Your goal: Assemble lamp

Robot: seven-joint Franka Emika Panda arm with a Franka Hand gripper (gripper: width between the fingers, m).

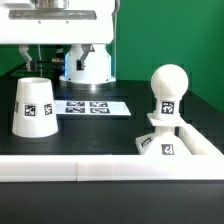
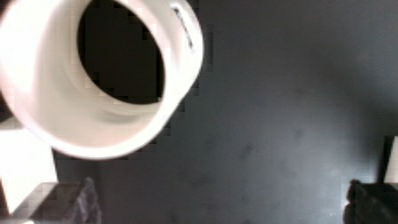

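Observation:
The white tapered shade [image 1: 33,107] stands on the black table at the exterior view's left, narrow end up, with a tag on its side. In the wrist view the shade [image 2: 80,125] shows from above, its dark opening visible. The ball-shaped bulb [image 1: 168,85] stands upright on the low white base [image 1: 165,145] at the exterior view's right. My gripper [image 2: 219,200] is open and empty, above the table beside the shade; one finger [image 2: 63,200] is near the shade's wall, the other finger [image 2: 377,195] is far from it.
The marker board [image 1: 88,106] lies flat between shade and base. A long white rail [image 1: 90,168] runs along the front, and another rail [image 1: 200,138] runs along the right behind the base. The arm's white pedestal [image 1: 88,62] stands at the back.

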